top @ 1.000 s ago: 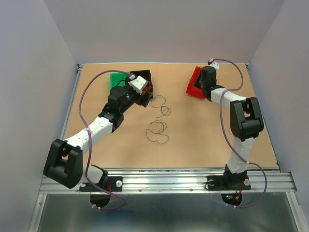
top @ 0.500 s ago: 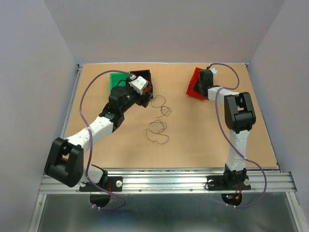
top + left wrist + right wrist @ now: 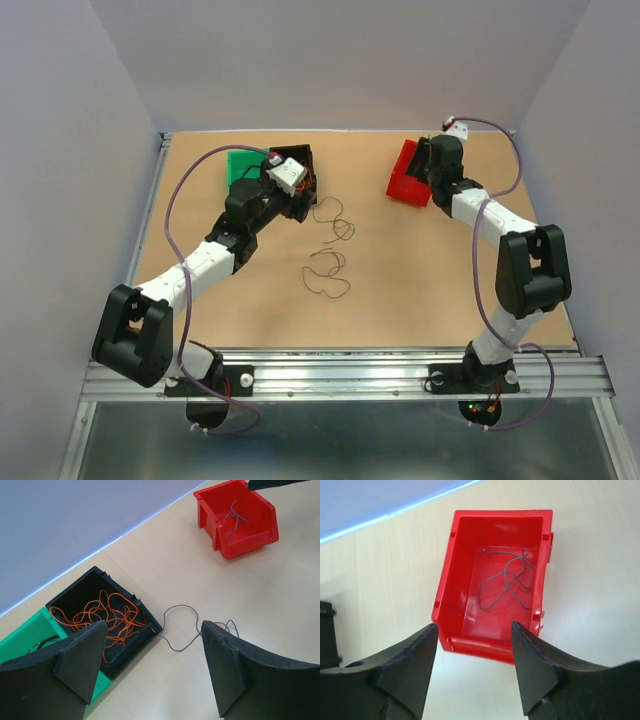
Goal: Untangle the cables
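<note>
Two thin dark cables lie in loose loops on the table, one (image 3: 338,222) just right of the black bin and one (image 3: 328,275) nearer the arms. A grey cable (image 3: 177,650) runs from the black bin's corner across the table between my left fingers. My left gripper (image 3: 154,627) hovers open over that corner, holding nothing. Orange cables (image 3: 107,616) fill the black bin (image 3: 80,587). My right gripper (image 3: 474,626) hangs open above the right side of the red bin (image 3: 451,585), empty. A grey cable (image 3: 507,580) lies curled inside the red bin.
A green bin (image 3: 25,632) sits against the black bin's left side with a dark strand in it. The red bin (image 3: 405,175) stands at the back right, the black bin (image 3: 300,160) at the back centre-left. Walls enclose the table.
My right gripper went from shut to open over the red bin, and the right arm swung its elbow out to the right. The left arm and the table cables stayed still.
</note>
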`<state>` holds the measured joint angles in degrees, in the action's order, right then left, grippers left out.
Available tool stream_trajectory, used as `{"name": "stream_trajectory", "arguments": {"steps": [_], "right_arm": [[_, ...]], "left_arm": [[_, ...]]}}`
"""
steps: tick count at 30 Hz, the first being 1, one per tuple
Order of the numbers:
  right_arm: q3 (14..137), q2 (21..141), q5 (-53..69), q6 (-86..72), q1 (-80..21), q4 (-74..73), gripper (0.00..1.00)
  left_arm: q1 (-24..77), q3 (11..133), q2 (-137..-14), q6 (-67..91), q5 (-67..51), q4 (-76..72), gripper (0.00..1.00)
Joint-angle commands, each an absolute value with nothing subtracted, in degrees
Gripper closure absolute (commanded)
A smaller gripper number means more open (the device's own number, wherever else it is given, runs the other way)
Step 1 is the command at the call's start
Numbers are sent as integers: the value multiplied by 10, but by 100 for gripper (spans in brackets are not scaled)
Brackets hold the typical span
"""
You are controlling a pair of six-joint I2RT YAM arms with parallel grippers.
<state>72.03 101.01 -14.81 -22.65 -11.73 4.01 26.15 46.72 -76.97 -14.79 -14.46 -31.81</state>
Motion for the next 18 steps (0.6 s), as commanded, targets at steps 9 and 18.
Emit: {"name": "stream_trajectory", "arguments": {"steps": [9,18], "right_arm": [[689,1025,60,-78,-269,56,8],[764,1130,64,-72,-303,52,10]], "left_arm": [[263,477,-758,-151,-124,-339,12],[262,478,-760,-151,-125,-339,12]]}}
